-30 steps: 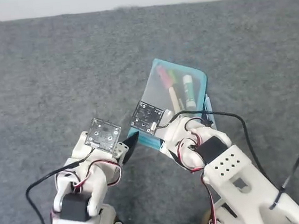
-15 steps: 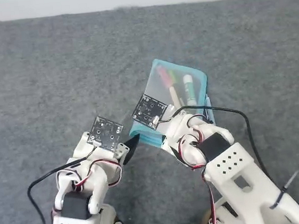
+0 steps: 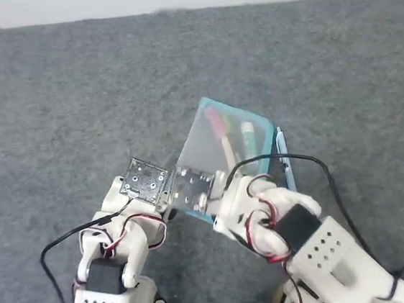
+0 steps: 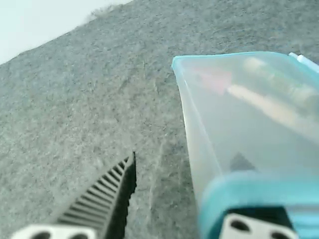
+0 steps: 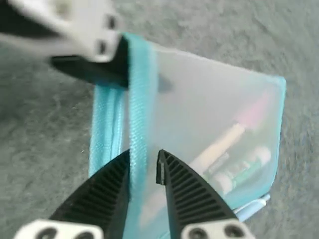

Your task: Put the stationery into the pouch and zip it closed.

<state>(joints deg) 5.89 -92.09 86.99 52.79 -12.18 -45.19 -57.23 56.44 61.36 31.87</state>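
The translucent pouch [image 3: 215,143] with teal trim lies tilted on the grey carpet, holding a pink marker [image 3: 215,121], a wooden pencil [image 3: 229,152] and a white-and-green marker [image 3: 248,133]. My right gripper [image 5: 144,160] is shut on the pouch's teal zipper edge [image 5: 137,124] at the end nearest the arms. My left gripper [image 4: 187,160] is open at that same end. One of its fingers [image 4: 117,191] stands out over the carpet, and the other shows as a dark tip through the pouch [image 4: 249,124]. A light blue pen [image 3: 284,154] lies outside, along the pouch's right side.
Grey carpet [image 3: 59,101] spreads on all sides, with a pale wall strip along the far edge. Black cables [image 3: 319,164] loop off the right arm, near the pen.
The right gripper has pulled the pouch toward the arms and to the left, turning it. The blue pen stayed on the carpet. The left gripper has come up against the pouch's near end.
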